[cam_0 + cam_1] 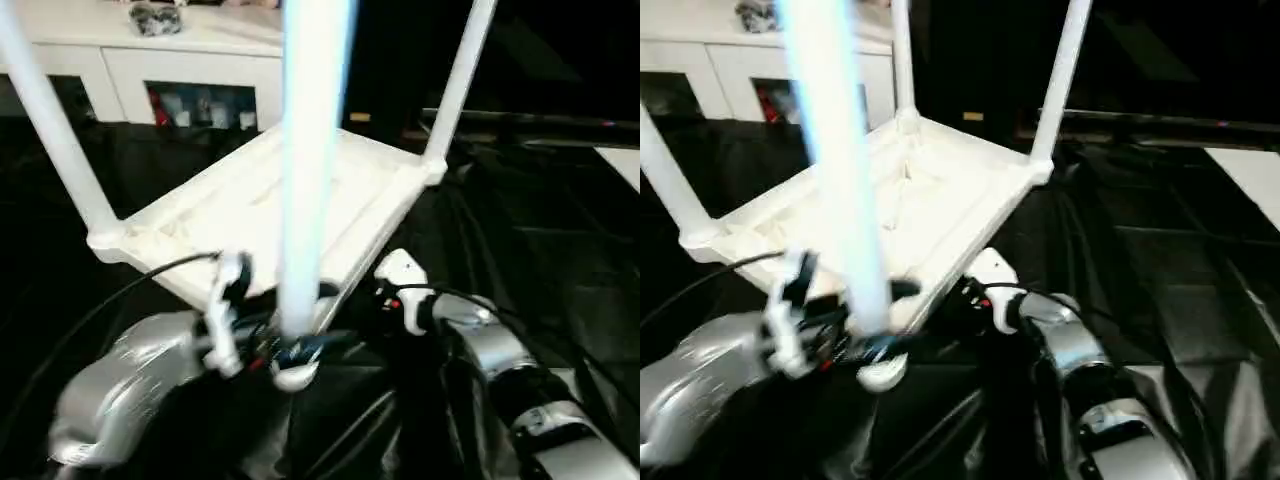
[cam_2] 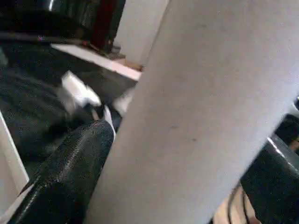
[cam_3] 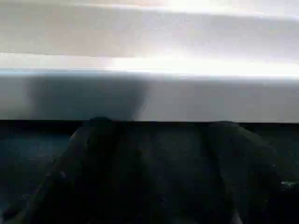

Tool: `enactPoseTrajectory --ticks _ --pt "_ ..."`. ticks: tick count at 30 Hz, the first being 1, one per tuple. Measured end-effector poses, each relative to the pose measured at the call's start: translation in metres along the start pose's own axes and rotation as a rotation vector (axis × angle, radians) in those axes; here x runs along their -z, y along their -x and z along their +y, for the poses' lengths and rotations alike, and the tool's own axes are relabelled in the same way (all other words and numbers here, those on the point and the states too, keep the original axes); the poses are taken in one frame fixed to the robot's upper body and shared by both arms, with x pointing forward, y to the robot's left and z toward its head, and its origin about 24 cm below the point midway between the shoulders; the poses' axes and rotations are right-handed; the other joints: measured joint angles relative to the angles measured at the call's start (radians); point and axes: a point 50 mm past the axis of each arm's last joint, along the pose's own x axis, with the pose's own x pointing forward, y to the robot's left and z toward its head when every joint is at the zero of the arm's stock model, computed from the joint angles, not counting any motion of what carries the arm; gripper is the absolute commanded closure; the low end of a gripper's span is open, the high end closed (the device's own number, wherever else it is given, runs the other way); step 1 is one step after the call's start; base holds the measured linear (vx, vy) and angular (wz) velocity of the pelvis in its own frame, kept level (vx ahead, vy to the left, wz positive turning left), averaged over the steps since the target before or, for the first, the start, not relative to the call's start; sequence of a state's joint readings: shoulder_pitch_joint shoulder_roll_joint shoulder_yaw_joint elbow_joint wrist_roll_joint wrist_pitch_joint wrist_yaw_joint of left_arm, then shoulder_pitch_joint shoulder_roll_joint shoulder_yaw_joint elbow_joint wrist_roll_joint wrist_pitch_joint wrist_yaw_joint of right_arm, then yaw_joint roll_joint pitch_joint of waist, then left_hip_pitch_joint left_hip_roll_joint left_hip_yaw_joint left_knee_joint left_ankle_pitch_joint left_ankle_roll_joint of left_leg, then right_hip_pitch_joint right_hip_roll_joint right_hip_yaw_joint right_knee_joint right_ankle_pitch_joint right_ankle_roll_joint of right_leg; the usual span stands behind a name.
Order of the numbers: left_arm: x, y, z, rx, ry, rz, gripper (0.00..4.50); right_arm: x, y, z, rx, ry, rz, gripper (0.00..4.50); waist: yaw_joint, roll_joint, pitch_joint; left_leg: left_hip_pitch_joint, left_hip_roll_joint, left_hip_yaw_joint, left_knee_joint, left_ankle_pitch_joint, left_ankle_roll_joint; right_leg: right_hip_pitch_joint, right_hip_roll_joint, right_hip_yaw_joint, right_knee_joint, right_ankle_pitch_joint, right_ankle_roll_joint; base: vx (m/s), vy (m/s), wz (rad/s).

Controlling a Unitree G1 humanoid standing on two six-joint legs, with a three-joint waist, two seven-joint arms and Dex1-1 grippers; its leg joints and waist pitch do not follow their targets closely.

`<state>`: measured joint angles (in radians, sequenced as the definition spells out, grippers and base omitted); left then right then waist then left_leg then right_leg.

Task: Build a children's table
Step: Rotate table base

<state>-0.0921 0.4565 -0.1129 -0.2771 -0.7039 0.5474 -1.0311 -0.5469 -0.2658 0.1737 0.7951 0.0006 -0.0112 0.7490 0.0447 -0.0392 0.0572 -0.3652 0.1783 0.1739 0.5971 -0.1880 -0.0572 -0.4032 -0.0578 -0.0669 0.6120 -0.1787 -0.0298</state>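
With the top (image 1: 250, 205) upside down on the black cover, left gripper (image 1: 285, 345) clamped round the last leg (image 1: 312, 150) and right gripper (image 3: 154, 154) empty-looking at the top's edge, I'd keep that leg firmly in the near socket while turning the table.

blocked: near leg (image 1: 312, 150) | free: black cover (image 1: 540, 230) at right

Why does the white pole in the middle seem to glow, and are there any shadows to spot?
Left eye view: the near leg catches strong light and washes out in glare, likewise in the right eye view. Left wrist view: the same leg looks evenly lit, dull. Right wrist view: a soft shadow darkens part of the tabletop, under a bright band.
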Motion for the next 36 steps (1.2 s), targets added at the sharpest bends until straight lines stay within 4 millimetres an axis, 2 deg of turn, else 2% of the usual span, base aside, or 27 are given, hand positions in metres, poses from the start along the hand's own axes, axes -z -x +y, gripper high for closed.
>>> enactPoseTrajectory --ticks 4,10,13,19,21,26,30,34,36 --pt "0.015 0.013 -0.013 0.022 0.079 0.051 0.09 0.010 0.031 -0.035 0.178 -0.012 0.049 0.78 0.015 0.000 0.000 0.001 0.000 0.001 0.000 0.000 0.000 0.001 0.000 0.001 0.000 0.000 0.000 0.000 0.000 0.00" --pt "0.017 0.021 -0.023 0.028 0.127 0.050 0.09 0.015 0.042 -0.051 0.279 -0.033 0.085 0.78 0.008 -0.001 0.000 0.003 0.001 0.001 0.001 0.000 0.000 0.001 0.000 0.001 0.004 -0.003 0.006 0.000 0.000 0.00" --pt "0.017 0.021 -0.023 0.026 0.125 0.042 0.09 0.012 0.040 -0.054 0.298 -0.030 0.085 0.78 0.007 -0.001 0.000 0.003 0.001 0.001 0.001 0.000 0.000 0.001 0.000 0.001 0.004 -0.003 0.006 0.000 0.000 0.00" --pt "0.026 0.018 -0.013 0.043 0.160 0.016 0.09 0.003 0.007 -0.036 0.271 -0.061 0.062 0.78 0.004 -0.002 -0.001 0.002 0.001 0.001 0.001 0.000 0.000 0.001 0.000 0.001 0.005 -0.003 0.006 0.000 0.000 0.00" --pt "0.030 0.020 -0.010 0.033 0.175 0.020 0.09 0.002 0.003 -0.034 0.279 -0.066 0.057 0.78 0.002 -0.003 -0.001 0.002 0.001 0.001 0.002 0.000 -0.001 0.001 0.000 0.001 0.005 -0.003 0.006 0.000 0.000 0.00" --pt "0.031 0.022 -0.005 0.030 0.178 0.025 0.09 -0.004 -0.018 -0.017 0.242 -0.099 0.036 0.78 -0.017 -0.009 0.000 0.001 0.001 0.001 0.002 0.000 -0.001 0.001 0.000 0.000 0.006 -0.002 0.004 0.000 0.000 0.00" --pt "0.031 0.021 -0.002 0.024 0.171 0.022 0.09 -0.012 -0.041 0.010 0.153 -0.107 -0.007 0.78 -0.030 -0.014 0.001 0.006 0.002 -0.001 0.002 0.001 -0.001 0.000 0.000 -0.001 0.006 -0.001 0.003 0.000 0.000 0.00" --pt "0.030 0.010 -0.006 0.041 0.168 0.004 0.09 -0.019 -0.051 0.024 0.079 -0.077 -0.031 0.78 -0.037 -0.023 0.002 0.010 0.002 -0.001 0.002 -0.001 -0.004 -0.001 0.000 -0.001 0.005 -0.001 0.002 0.000 0.000 0.00" --pt "0.030 0.002 -0.007 0.043 0.158 -0.006 0.09 -0.022 -0.053 0.024 0.069 -0.068 -0.034 0.78 -0.036 -0.023 0.002 0.011 0.002 -0.001 0.002 -0.001 -0.004 -0.001 0.000 0.000 0.004 0.001 -0.001 0.000 0.000 0.00"
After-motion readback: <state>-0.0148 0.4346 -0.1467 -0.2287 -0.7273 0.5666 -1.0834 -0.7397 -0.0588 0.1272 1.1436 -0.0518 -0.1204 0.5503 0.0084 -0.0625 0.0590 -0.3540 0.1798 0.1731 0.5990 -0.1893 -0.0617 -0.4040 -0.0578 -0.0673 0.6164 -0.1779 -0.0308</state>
